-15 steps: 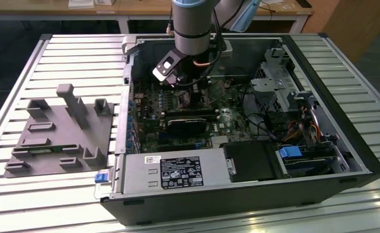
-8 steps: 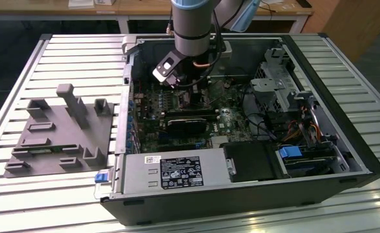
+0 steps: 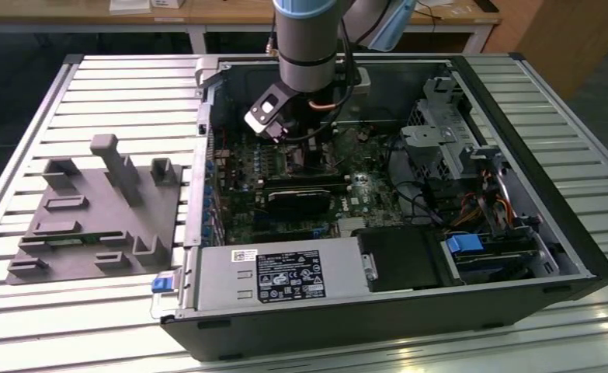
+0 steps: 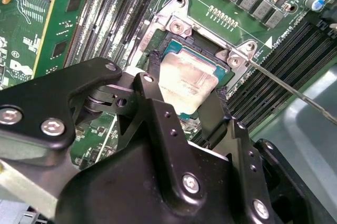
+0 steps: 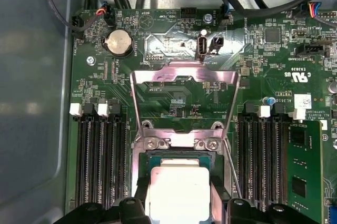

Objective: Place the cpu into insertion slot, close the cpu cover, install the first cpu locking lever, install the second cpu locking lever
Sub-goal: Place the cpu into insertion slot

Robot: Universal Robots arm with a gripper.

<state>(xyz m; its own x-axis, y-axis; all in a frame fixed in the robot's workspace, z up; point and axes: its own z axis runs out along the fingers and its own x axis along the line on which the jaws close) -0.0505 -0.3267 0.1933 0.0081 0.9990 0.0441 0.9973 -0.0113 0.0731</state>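
Note:
The cpu (image 5: 179, 184), a square chip with a dull silver top, sits between my gripper's (image 5: 179, 196) two black fingers (image 5: 142, 195), which close on its opposite edges. It is at the insertion slot (image 4: 210, 51), level with the slot's dark rim; whether it is seated I cannot tell. In the second wrist view the cpu (image 4: 187, 79) is flanked the same way by my gripper (image 4: 187, 86). The cpu cover (image 5: 184, 71), a silvery frame with a large window, stands flipped open behind the slot. A thin locking lever (image 4: 295, 93) angles out from the slot's corner. In the exterior view my gripper (image 3: 304, 146) reaches down into the open computer case.
Long black memory slots (image 5: 100, 161) run along both sides of the socket, and a green card (image 5: 303, 166) stands in one. A coin battery (image 5: 118, 42) and cables lie beyond the cover. The case holds a power supply (image 3: 283, 276) and a drive cage (image 3: 449, 132). A grey fixture (image 3: 96, 210) lies on the table.

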